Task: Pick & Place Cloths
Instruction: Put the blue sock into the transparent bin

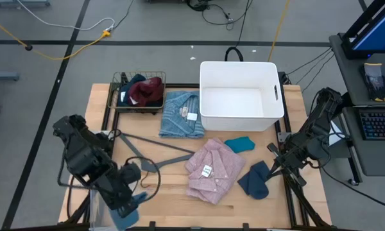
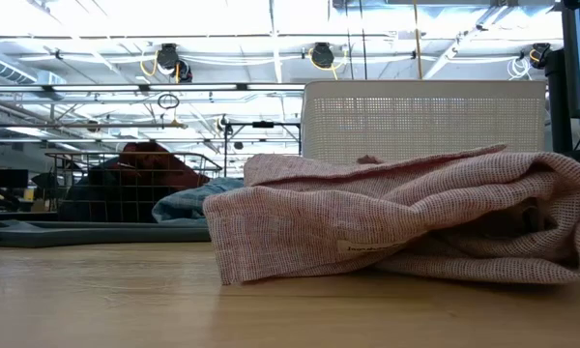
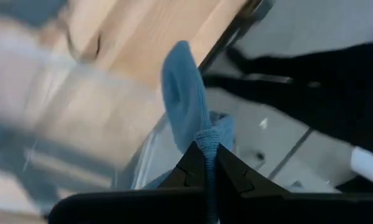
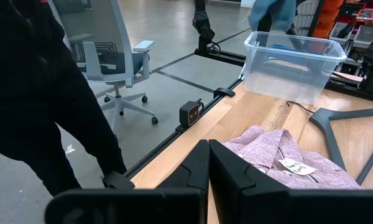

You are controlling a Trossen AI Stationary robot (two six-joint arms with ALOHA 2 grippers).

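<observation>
- The left gripper (image 1: 129,206), at the desk's (image 1: 160,192) near left corner, has its fingers clamped on a slate-blue cloth (image 3: 189,102) that is partly cut off at the picture's edge.
- The right gripper (image 1: 274,156), at the desk's right edge, has its fingers pressed together, empty; the navy cloth (image 1: 255,179) lies just beside it.
- The pink shirt (image 1: 212,168) is large in the low view, with the bin, basket and striped shirt still visible behind it.
- The teal piece (image 1: 240,144) lies near the bin.
- The white bin (image 1: 240,118) holds nothing.
- The striped shirt (image 1: 181,113) lies between the bin and the wire basket (image 1: 119,90), which holds the maroon cloth (image 1: 147,90).
</observation>
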